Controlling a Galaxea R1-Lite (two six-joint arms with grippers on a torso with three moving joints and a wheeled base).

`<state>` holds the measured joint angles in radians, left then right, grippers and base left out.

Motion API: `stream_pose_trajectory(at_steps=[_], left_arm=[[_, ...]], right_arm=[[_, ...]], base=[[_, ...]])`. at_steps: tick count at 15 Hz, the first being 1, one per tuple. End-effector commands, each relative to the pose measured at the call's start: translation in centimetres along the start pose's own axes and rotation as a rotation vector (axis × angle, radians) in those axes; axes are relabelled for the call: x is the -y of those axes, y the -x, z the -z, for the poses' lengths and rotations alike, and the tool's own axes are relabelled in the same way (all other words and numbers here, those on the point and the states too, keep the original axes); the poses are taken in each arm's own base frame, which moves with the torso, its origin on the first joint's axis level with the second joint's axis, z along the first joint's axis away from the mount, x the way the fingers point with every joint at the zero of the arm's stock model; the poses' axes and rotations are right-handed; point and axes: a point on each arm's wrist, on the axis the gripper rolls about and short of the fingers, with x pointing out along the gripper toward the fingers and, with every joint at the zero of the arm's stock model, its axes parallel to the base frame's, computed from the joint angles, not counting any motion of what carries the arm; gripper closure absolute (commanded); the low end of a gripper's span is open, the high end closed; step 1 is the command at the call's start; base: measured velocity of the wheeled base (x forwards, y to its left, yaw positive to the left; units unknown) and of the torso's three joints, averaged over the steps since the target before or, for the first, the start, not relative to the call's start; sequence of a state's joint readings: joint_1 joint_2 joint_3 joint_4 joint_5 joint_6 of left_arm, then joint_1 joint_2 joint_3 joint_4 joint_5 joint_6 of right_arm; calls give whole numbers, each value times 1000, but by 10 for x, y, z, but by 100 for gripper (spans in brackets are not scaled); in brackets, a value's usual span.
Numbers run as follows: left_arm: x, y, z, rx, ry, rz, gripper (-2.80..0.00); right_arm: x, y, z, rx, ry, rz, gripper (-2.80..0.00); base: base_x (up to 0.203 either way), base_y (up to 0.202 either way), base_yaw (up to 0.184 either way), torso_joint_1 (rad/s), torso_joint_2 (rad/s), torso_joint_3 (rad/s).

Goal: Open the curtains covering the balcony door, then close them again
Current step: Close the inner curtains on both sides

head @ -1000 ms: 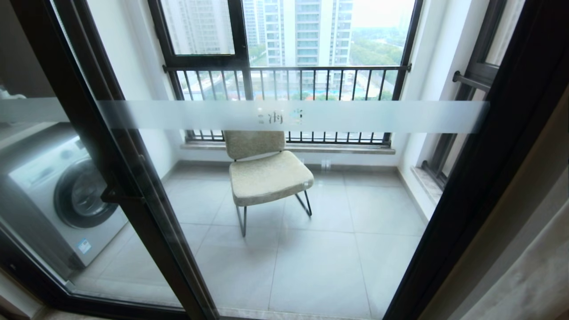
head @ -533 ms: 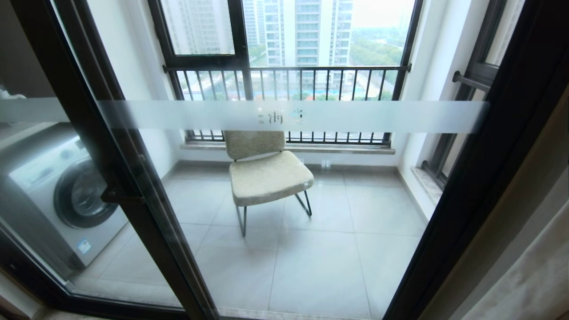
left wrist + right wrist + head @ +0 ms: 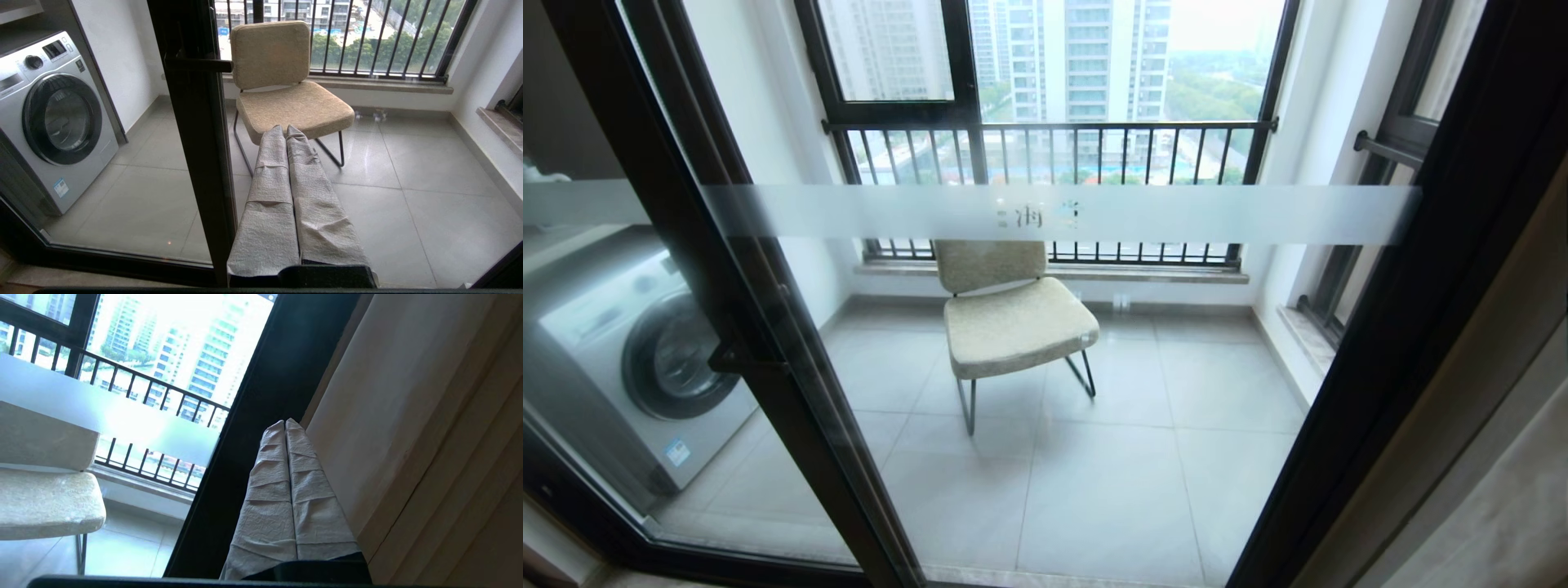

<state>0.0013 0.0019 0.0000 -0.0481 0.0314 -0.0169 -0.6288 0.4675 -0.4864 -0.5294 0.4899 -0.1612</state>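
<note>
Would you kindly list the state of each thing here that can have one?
curtains: drawn aside at the right, glass uncovered
balcony door: shut
washing machine: door closed
chair: empty, upright
left gripper: shut, holding nothing
right gripper: shut, holding nothing, beside the curtains

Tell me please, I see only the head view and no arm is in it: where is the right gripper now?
Observer: The right gripper points toward the black frame of the balcony door, with the curtains just beside it.
Operator: Does it hold the fabric?
Observer: No. Its fingers are shut together and no fabric shows between them.
Operator: And the left gripper?
Observer: The left gripper is shut and empty, pointing toward the chair behind the glass.
</note>
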Motion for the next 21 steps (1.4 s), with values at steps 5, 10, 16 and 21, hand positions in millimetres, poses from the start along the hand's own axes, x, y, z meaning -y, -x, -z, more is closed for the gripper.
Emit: stream_pose_trajectory(at_steps=[5, 10, 16, 21], left_arm=[[0, 0, 0, 1, 1, -1, 0], [0, 0, 0, 1, 1, -1, 0], [0, 0, 0, 1, 1, -1, 0], [0, 0, 0, 0, 1, -1, 0]], right_arm=[[-2, 0, 33, -122, -134, -31, 0], [-18, 13, 66, -200, -223, -144, 0], [-39, 60, 115, -272, -329, -206, 0], [-51, 86, 141, -434, -423, -210, 0]], base=[[0, 0, 0, 0, 0, 0], [0, 0, 0, 0, 0, 0], [0, 0, 0, 0, 0, 0], [0, 0, 0, 0, 0, 0]])
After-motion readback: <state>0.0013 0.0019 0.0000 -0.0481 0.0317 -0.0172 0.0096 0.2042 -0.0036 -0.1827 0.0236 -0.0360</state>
